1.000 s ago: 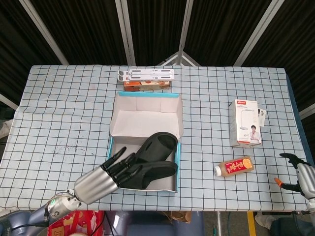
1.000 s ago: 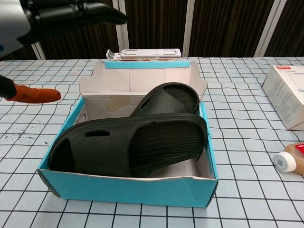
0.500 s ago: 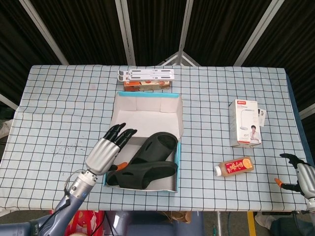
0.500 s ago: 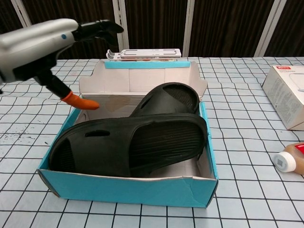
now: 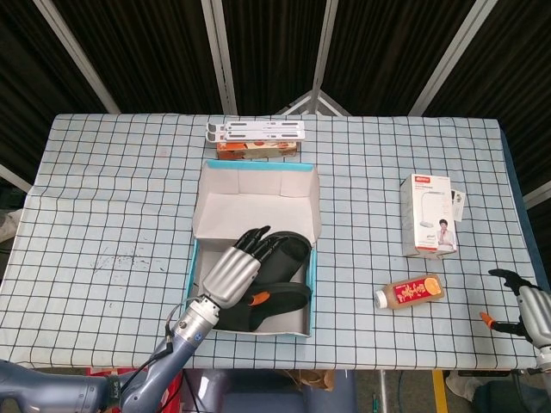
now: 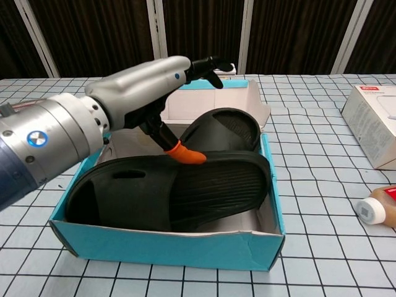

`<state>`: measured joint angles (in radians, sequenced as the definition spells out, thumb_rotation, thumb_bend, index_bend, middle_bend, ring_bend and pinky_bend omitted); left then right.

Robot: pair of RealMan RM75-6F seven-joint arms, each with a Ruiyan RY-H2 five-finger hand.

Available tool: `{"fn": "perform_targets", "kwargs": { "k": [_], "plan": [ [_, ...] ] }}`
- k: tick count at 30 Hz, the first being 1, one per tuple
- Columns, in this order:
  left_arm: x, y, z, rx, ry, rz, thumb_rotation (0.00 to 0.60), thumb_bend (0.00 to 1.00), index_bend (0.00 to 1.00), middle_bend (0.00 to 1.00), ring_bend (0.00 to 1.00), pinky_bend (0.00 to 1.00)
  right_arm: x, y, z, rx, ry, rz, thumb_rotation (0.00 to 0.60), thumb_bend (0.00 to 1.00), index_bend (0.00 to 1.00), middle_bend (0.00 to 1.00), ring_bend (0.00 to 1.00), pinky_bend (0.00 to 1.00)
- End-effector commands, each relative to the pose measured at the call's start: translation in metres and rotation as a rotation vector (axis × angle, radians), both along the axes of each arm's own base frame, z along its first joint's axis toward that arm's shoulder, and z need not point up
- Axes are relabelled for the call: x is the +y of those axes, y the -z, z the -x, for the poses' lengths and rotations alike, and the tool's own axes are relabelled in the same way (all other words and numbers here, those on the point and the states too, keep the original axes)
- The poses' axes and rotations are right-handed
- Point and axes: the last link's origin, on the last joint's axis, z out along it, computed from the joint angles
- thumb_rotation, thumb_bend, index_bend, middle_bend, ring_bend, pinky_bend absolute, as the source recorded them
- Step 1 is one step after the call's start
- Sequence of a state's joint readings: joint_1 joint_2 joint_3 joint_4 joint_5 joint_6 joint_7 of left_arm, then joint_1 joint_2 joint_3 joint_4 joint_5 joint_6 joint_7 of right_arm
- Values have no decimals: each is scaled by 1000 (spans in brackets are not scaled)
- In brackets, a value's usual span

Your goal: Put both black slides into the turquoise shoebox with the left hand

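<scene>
Both black slides lie inside the turquoise shoebox (image 5: 312, 274) (image 6: 167, 246). The front slide (image 6: 185, 192) (image 5: 280, 299) lies across the box near its front wall. The rear slide (image 6: 226, 127) (image 5: 288, 248) leans toward the flap at the back. My left hand (image 5: 231, 272) (image 6: 139, 86) hovers over the box with fingers stretched out and apart, holding nothing. Its orange thumb tip (image 6: 187, 154) sits just at the front slide's upper edge; I cannot tell if it touches. My right hand (image 5: 527, 313) hovers over the table's front right corner, fingers apart, empty.
A white product carton (image 5: 430, 215) (image 6: 375, 124) stands right of the shoebox, with a small orange bottle (image 5: 411, 292) (image 6: 376, 211) lying in front of it. A white stand (image 5: 256, 130) and an orange box (image 5: 256, 150) sit behind the shoebox.
My left hand has swung from the table's front left edge rightward and forward, ending above the slides in the box. The slides and the right hand have not moved.
</scene>
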<state>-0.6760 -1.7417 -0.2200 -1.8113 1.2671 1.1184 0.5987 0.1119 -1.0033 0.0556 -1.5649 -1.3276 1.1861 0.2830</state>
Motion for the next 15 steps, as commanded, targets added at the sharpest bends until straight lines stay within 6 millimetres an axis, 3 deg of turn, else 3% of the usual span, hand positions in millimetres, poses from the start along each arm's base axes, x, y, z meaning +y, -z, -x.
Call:
{"fn": "perform_targets", "kwargs": {
  "k": [1, 15],
  "plan": [
    [0, 8, 4, 32, 12, -13, 600, 160, 61, 132, 20, 103, 1, -1, 0, -1, 1, 4, 600, 233, 259, 252, 292, 303],
    [-4, 43, 30, 130, 3, 43, 600, 160, 48, 135, 32, 143, 1, -2, 0, -6, -3, 5, 600, 233, 259, 253, 295, 314]
  ]
}}
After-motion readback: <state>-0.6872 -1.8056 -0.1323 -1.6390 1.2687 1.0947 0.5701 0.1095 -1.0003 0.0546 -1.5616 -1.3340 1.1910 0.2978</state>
